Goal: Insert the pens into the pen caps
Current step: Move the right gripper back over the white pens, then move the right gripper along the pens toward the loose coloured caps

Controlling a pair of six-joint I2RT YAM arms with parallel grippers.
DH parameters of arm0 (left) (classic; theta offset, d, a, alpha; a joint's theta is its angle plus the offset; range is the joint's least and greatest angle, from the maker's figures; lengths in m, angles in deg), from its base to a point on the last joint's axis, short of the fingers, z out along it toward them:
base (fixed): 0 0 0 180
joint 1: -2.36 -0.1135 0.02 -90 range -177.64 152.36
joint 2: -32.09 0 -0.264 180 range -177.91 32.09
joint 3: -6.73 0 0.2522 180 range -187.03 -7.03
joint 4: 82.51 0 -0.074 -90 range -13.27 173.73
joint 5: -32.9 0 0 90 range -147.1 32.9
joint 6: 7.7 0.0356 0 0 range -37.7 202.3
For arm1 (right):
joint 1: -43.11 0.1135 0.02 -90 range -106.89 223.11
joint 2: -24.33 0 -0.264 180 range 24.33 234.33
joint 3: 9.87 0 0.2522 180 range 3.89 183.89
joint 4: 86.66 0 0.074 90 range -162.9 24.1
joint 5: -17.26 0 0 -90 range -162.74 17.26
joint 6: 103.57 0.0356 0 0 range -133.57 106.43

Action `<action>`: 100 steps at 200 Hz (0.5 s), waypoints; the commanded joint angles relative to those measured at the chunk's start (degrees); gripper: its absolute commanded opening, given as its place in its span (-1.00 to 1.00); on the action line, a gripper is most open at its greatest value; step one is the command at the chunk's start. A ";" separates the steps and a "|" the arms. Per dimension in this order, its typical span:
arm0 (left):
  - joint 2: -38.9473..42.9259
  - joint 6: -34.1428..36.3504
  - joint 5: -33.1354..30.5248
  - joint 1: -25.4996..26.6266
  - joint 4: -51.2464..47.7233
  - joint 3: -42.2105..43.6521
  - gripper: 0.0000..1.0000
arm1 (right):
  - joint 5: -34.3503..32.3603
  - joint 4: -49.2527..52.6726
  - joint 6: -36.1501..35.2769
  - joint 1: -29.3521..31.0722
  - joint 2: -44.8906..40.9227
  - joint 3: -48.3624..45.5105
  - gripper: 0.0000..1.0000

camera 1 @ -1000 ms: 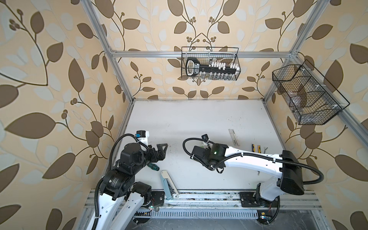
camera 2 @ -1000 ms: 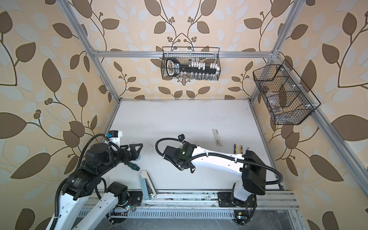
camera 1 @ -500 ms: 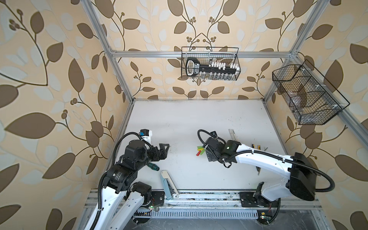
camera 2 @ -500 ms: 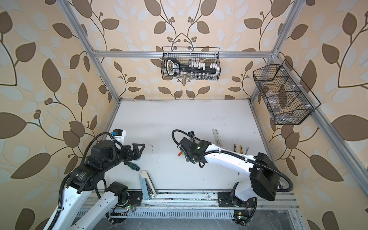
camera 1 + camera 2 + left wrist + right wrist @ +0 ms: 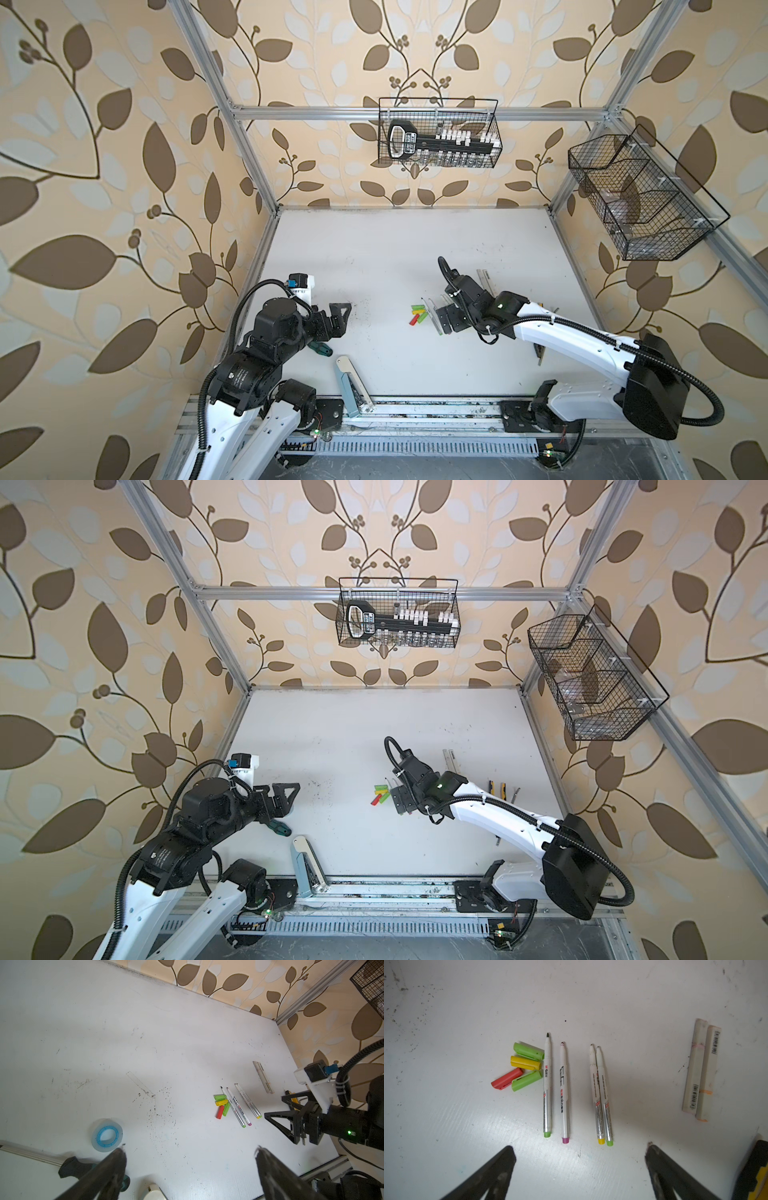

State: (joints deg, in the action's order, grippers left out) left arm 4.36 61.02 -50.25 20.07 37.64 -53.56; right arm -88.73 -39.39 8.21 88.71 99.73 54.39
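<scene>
My right arm [image 5: 573, 336] reaches low over the white table [image 5: 374, 249], right gripper [image 5: 580, 1149] splayed wide and empty just short of four uncapped pens [image 5: 564, 1093] lying side by side, pen caps [image 5: 526, 1062] bunched against the end one. My left arm [image 5: 249, 374] sits folded near its base, left gripper [image 5: 191, 1149] likewise gaping, empty.

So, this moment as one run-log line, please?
left hand: open, empty | right hand: open, near slim pens | slim pens: four, uncapped | pen caps: four, loose
</scene>
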 commanded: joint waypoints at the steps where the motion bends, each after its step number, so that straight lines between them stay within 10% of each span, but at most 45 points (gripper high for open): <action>1: -1.60 1.35 0.27 0.57 0.98 -1.28 0.97 | 1.66 -1.08 -1.59 0.51 -1.15 -2.16 1.00; 100: -0.67 1.41 1.59 0.48 1.62 -1.03 0.97 | -5.77 -1.45 10.99 10.71 0.52 -0.61 1.00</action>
State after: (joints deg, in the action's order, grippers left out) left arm 3.09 61.15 -49.73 20.07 37.79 -53.56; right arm -92.46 -39.91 14.77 97.72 99.22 53.02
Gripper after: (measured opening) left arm 0.988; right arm 0.992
